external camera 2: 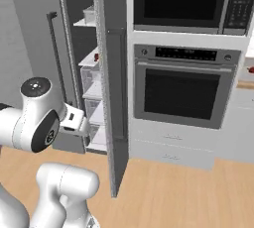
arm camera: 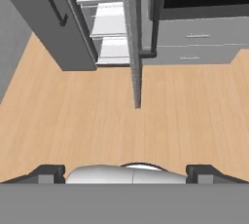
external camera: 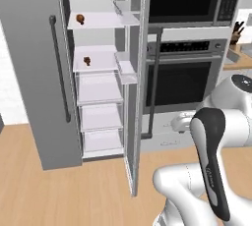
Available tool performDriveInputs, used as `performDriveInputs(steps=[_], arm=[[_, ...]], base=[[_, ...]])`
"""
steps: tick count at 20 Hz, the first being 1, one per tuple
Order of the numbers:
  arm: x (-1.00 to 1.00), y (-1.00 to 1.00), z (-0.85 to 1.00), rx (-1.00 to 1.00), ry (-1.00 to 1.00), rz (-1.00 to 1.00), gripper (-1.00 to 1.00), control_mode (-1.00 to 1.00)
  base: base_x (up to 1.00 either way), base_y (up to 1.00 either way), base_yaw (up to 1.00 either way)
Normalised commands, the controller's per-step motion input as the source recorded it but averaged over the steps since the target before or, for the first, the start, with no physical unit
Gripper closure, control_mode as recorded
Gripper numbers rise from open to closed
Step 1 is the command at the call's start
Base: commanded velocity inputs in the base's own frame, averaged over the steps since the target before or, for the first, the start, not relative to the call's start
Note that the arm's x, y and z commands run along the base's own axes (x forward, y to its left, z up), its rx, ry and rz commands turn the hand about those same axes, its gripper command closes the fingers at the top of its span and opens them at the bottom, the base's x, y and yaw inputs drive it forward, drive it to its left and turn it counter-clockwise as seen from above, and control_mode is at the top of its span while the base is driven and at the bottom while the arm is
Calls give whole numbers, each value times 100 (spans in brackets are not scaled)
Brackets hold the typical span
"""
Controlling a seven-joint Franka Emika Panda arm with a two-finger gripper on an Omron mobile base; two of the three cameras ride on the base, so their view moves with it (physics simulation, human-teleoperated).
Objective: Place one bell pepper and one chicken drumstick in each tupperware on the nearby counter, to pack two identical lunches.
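I see two small brown chicken drumsticks in the open grey fridge [external camera: 101,87]: upper drumstick [external camera: 80,19] on the top white shelf [external camera: 96,21], lower drumstick [external camera: 87,61] on the next shelf, at 6 o'clock from it. The light tan wooden countertop [external camera: 238,62] lies far at 3 o'clock. My tool [arm camera: 125,172] hangs spread wide, gripping nothing, above the wooden floor [arm camera: 121,116].

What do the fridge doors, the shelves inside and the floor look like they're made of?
Fridge door: looks like brushed or painted metal, flat matte grey with a dark bar handle; being rendered, that is a guess.
Shelves: pale and translucent, probably frosted plastic or glass; a small brown item sits on each of the upper two.
Floor: light wood planks, judging by the grain lines, with a dull finish.
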Motion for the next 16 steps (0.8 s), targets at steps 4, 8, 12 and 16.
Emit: performDriveInputs(steps=[4, 8, 12, 16], arm=[[0, 0, 0, 0, 0, 0, -100, 100], [0, 0, 0, 0, 0, 0, -100, 100], [0, 0, 0, 0, 0, 0, -100, 100], [0, 0, 0, 0, 0, 0, -100, 100]], base=[[51, 100, 0], [77, 100, -4], [78, 99, -8], [52, 27, -8]])
